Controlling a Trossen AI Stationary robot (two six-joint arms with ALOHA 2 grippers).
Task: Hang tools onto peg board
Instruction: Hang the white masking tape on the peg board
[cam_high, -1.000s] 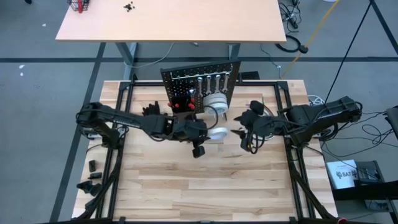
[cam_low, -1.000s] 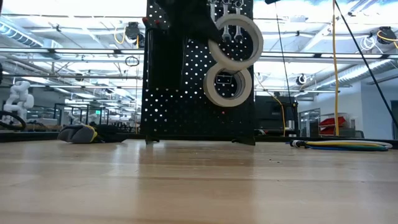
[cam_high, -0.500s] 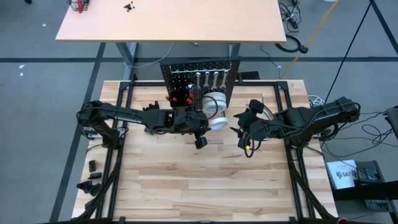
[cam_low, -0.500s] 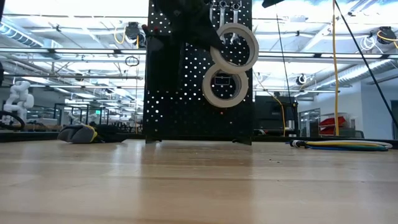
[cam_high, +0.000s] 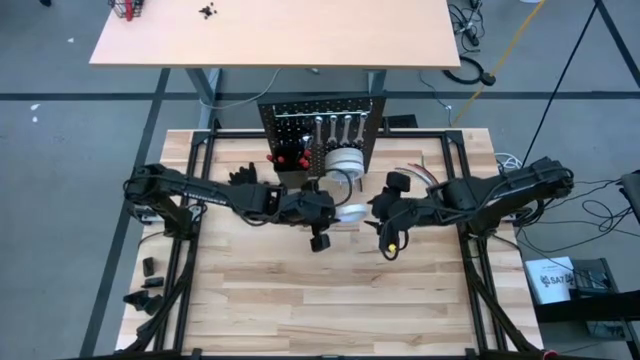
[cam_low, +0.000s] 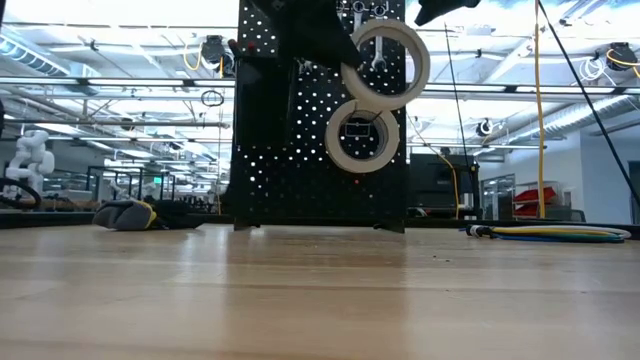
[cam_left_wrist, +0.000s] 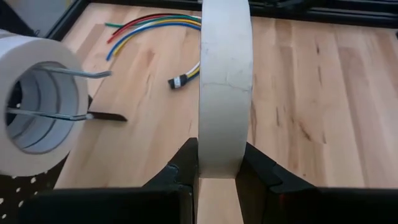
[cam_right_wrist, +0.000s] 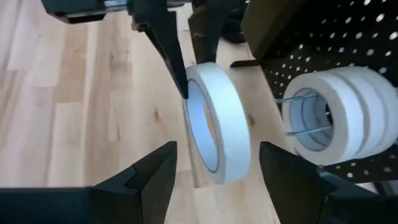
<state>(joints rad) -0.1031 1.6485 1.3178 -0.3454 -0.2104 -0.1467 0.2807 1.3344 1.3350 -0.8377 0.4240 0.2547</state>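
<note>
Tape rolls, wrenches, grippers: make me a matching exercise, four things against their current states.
1. held tape roll
2. hung tape rolls
3. wrenches
4. right gripper

A. open, facing the held roll
B. hanging high on the peg board
C. clamped in the left gripper
D. threaded on a hook

Pairs: 1-C, 2-D, 3-B, 4-A

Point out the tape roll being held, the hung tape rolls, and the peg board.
held tape roll (cam_left_wrist: 225, 93), left wrist view, outer band.
hung tape rolls (cam_right_wrist: 348, 112), right wrist view, outer band.
peg board (cam_low: 290, 150), low view, perforated face.
</note>
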